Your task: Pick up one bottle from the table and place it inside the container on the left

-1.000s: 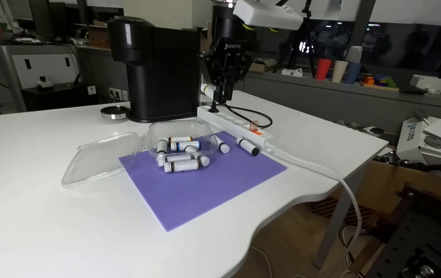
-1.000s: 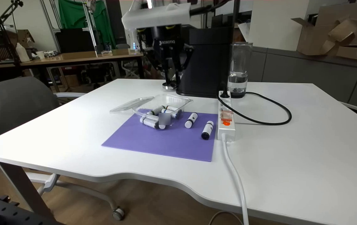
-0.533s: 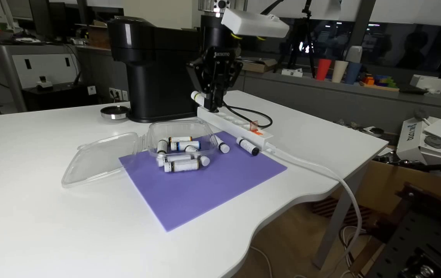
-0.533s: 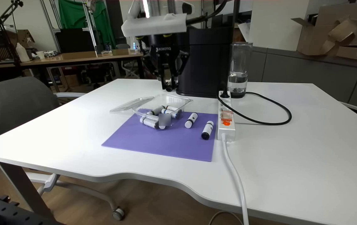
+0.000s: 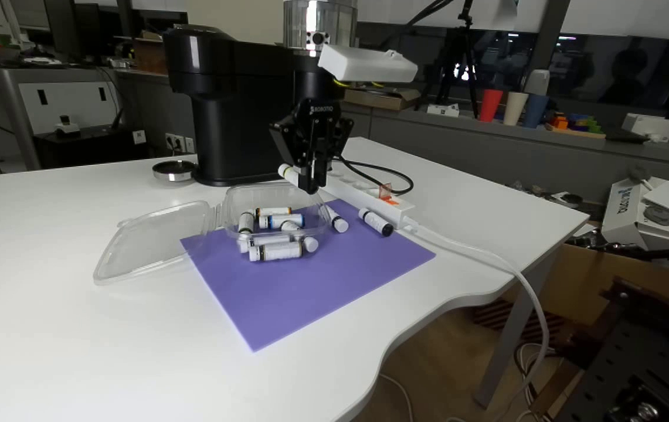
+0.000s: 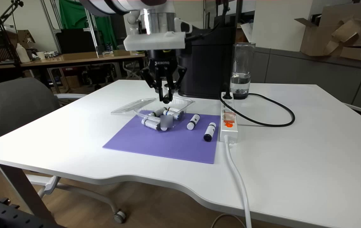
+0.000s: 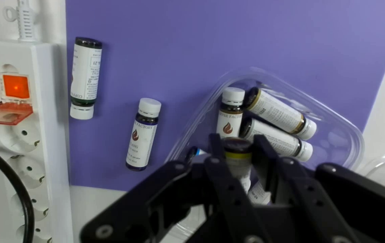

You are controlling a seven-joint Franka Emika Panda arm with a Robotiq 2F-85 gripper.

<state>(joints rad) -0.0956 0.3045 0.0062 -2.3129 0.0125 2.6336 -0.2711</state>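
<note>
My gripper [image 5: 313, 183] is shut on a small white-labelled bottle with a yellow band [image 5: 291, 173]. The bottle's dark end shows between the fingertips in the wrist view [image 7: 239, 158]; part of it is hidden by the fingers. In the exterior views the fingertips [image 6: 166, 98] are close above the back edge of the clear plastic container [image 6: 189, 102]. The container holds several bottles [image 7: 276, 138], lying at different angles. Two more bottles lie outside it, one with its dark end facing the front [image 5: 376, 223], one nearer the container [image 7: 141, 135]. The white table [image 5: 53, 328] carries everything.
The container's open clear lid [image 5: 152, 246] lies beside it. A purple mat [image 5: 311, 293] is under it. A white power strip [image 5: 363, 196] with cables runs alongside. A tall black machine [image 5: 240, 111] and a small round metal dish [image 5: 173, 170] stand behind.
My gripper has come down and moved left in both exterior views, carrying the yellow-banded bottle toward the container. The container, the other bottles and the mat have not moved.
</note>
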